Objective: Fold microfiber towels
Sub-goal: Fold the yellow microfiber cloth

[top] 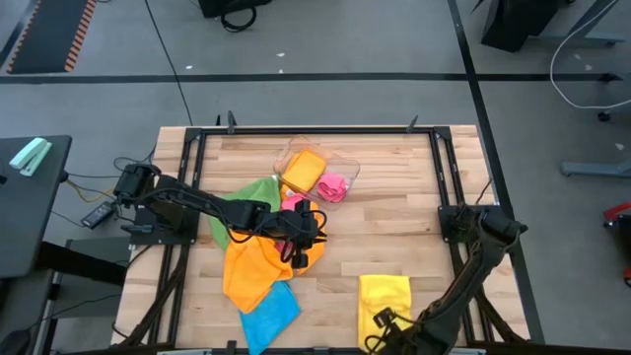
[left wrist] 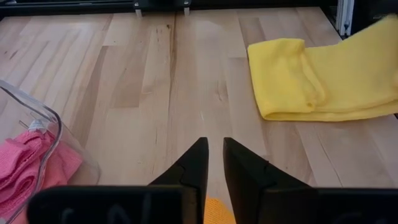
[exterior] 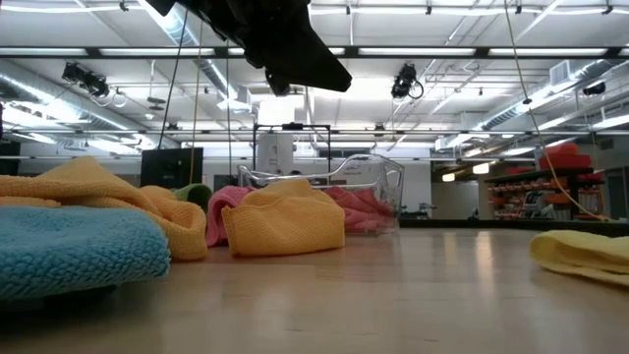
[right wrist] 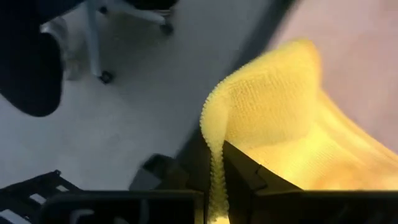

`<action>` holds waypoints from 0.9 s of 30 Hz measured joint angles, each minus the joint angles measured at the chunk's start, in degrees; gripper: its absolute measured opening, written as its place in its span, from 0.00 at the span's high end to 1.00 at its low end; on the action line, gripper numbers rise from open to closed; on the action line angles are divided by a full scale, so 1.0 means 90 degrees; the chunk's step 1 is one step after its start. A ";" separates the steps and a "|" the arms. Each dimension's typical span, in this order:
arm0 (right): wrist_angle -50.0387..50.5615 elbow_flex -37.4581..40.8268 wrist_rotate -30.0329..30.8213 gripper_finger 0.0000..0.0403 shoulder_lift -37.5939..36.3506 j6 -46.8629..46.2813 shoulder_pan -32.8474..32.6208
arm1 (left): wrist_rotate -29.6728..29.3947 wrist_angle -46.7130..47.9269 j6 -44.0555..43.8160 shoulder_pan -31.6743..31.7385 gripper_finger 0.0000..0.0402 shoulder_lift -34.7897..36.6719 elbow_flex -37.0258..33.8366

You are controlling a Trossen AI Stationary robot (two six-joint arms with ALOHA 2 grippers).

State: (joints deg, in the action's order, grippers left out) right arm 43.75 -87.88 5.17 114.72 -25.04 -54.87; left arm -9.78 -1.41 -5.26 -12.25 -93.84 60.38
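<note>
A wooden table point(top: 394, 247) seen from above holds a scatter of small bright towels. The landmark is a clear plastic tray point(top: 340, 163) toward the table's far edge, just left of centre.

Inside the tray lie an orange-yellow towel point(top: 303, 170) and a pink towel point(top: 333, 186), side by side. Just left of the tray, on the wood, a green towel point(top: 246, 197) lies crumpled. On the near side of the tray a large orange towel point(top: 251, 266) spreads loosely, with a second pink towel point(top: 293, 202) peeking out between it and the tray. A blue towel point(top: 268, 311) lies nearer still, touching the orange one. Well to the right of that pile, at the near edge, a yellow towel point(top: 385, 301) lies apart from the others.

The left gripper point(top: 308, 232) hangs just on the near side of the tray, over the orange towel's right edge. In its wrist view the two dark fingers point(left wrist: 196, 165) are nearly together, and a bit of orange cloth sits between them.

The right gripper point(top: 380, 320) is at the yellow towel's near edge, far from the tray. Its fingers point(right wrist: 242, 168) are pressed together, pinching the towel's edge, which rises in a fold above them.
</note>
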 joint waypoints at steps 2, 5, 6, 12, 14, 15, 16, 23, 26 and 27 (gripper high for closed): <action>0.0368 0.0051 0.0296 0.91 -0.0214 -0.0218 0.0012 | 0.0000 0.0000 0.0000 0.0000 0.86 0.0000 0.0000; 0.0769 0.0246 0.0431 0.91 -0.0425 -0.0367 0.0082 | 0.0000 0.0000 0.0000 0.0000 0.85 0.0000 0.0000; 0.0803 0.0336 0.0434 0.91 -0.0481 -0.0367 0.0118 | -0.0002 0.0000 0.0001 0.0000 0.85 0.0000 0.0000; 0.1057 0.0943 0.0394 0.91 -0.0637 -0.0257 0.0444 | -0.0002 0.0000 0.0002 0.0000 0.85 0.0000 0.0000; 0.1052 0.1109 0.0400 0.91 -0.0760 -0.0100 0.0573 | -0.0002 0.0000 0.0002 0.0000 0.85 0.0000 0.0000; 0.1040 0.1197 0.0439 0.91 -0.0833 0.0023 0.0638 | -0.0002 0.0000 0.0004 0.0000 0.86 0.0000 0.0000; 0.1044 0.1288 0.0466 0.91 -0.0899 0.0156 0.0706 | -0.0001 0.0000 0.0005 0.0000 0.86 0.0000 0.0000; 0.1117 0.1802 0.0449 0.91 -0.1290 0.0887 0.1248 | -0.0001 0.0031 0.0010 0.0000 0.86 0.0002 0.0000; 0.1141 0.2003 0.0442 0.91 -0.1450 0.1192 0.1428 | -0.0001 0.0100 0.0008 0.0000 0.86 0.0010 0.0000; 0.1122 0.2062 0.0442 0.91 -0.1511 0.1299 0.1479 | -0.0002 0.0108 0.0007 0.0002 0.86 0.0010 0.0000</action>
State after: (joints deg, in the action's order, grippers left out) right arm 53.85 -69.32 9.15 101.12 -13.35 -41.56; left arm -9.80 -0.44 -5.19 -12.23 -93.76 60.38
